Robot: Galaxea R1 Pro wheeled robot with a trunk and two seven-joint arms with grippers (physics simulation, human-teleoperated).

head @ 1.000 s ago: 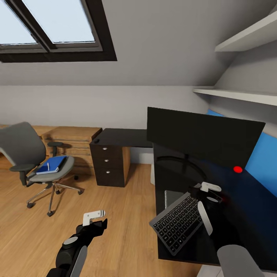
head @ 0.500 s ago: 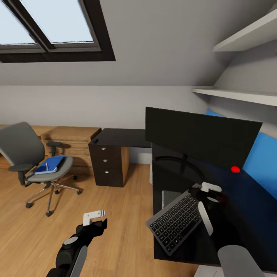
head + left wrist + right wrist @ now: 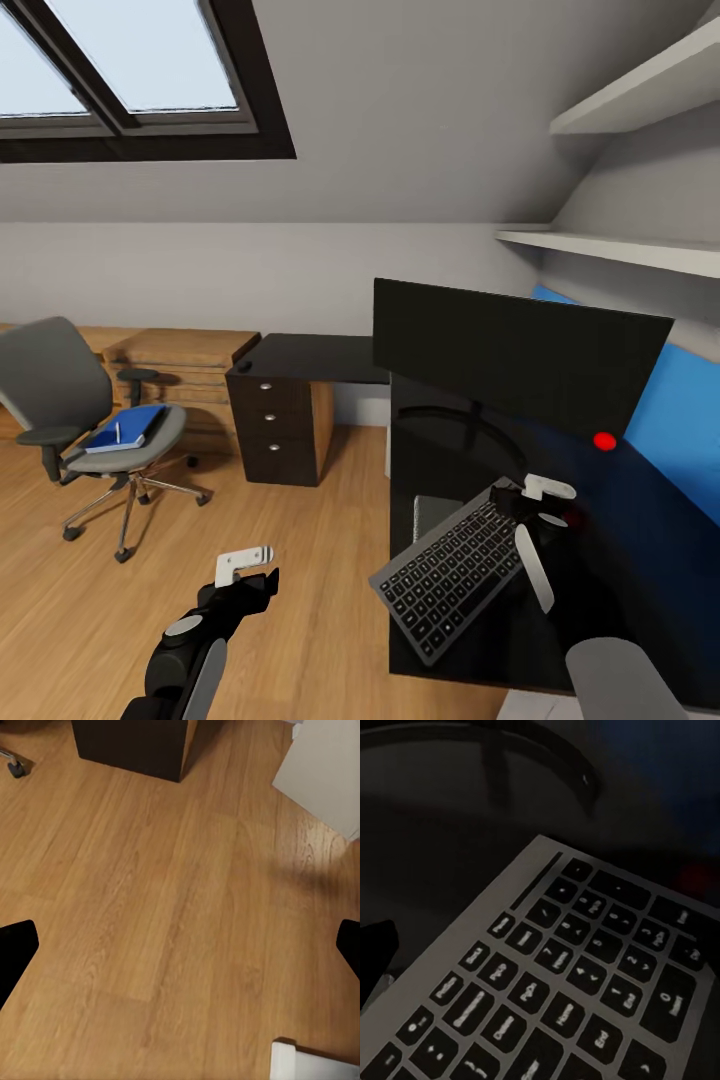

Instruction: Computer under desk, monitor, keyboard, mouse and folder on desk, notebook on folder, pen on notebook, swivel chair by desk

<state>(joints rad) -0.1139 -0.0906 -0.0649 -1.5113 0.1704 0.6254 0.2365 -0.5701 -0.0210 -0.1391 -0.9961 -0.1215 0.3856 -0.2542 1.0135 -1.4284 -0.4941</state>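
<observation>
My right gripper [image 3: 527, 503] is shut on the far end of the keyboard [image 3: 450, 582], a slim grey board with black keys [image 3: 577, 975]. It rests on the glossy black desk [image 3: 620, 590], its free corner past the desk's left edge. Behind it the black monitor [image 3: 520, 360] stands on the desk. A small dark mouse [image 3: 243, 366] lies on the far desk wing above the drawer unit [image 3: 272, 425]. The grey swivel chair [image 3: 60, 385] stands at left, away from the desk, with the blue folder [image 3: 125, 428] and white pen [image 3: 118, 432] on its seat. My left gripper [image 3: 248, 566] hangs open over the floor [image 3: 180, 907].
Low wooden shelving [image 3: 180, 355] runs along the wall behind the chair. Wall shelves [image 3: 620, 245] jut out above the desk's right side, beside a blue panel [image 3: 690, 420]. A red spot [image 3: 604, 440] shows on the desk. A pale box [image 3: 322, 765] stands on the wood floor [image 3: 300, 560].
The whole room has slid a little to the left in the picture, so the camera has moved. Both grippers keep their places in it. The keyboard's free end has drifted left with the desk.
</observation>
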